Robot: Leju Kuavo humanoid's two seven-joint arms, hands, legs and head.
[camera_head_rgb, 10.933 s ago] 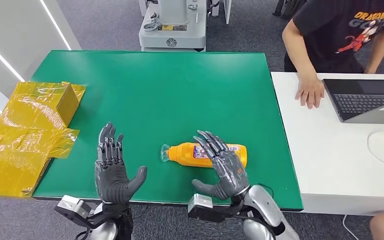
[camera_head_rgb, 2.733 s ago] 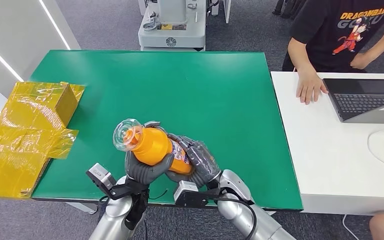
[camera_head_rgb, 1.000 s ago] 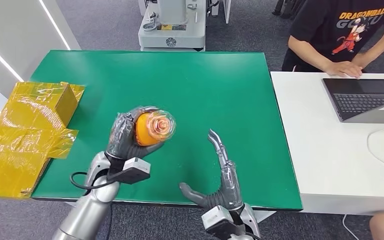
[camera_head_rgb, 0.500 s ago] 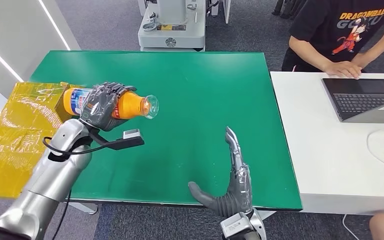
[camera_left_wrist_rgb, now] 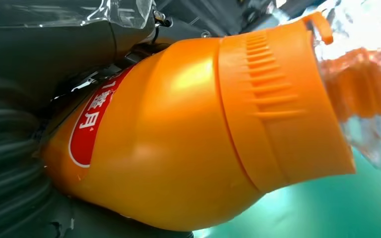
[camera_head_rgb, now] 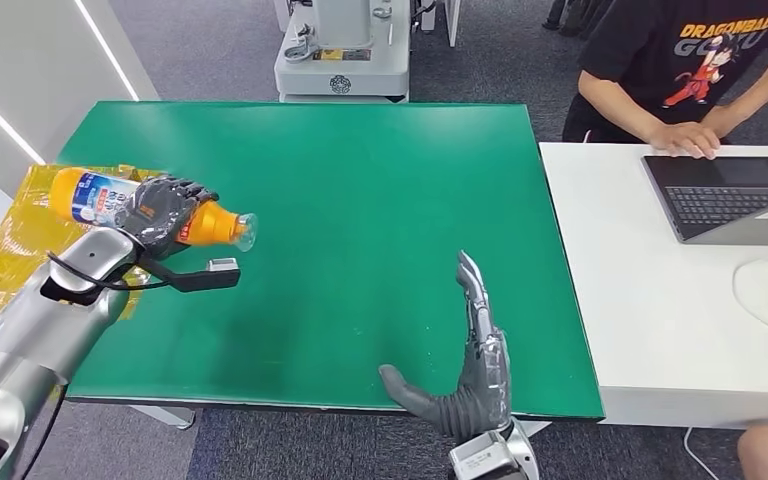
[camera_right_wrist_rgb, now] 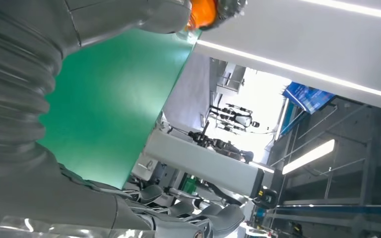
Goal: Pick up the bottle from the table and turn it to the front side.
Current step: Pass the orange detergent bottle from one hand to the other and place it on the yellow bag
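Orange bottle [camera_head_rgb: 150, 212] swung left, now sideways.

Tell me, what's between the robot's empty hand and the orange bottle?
Just bare green table. The head view shows nothing lying between the right hand and the bottle gripped by the left hand.

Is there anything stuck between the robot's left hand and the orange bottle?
No, nothing visible. The left hand already holds the orange bottle directly, with its fingers wrapped around the middle, up above the green table. The right hand is open and apart from it, near the table's front edge.
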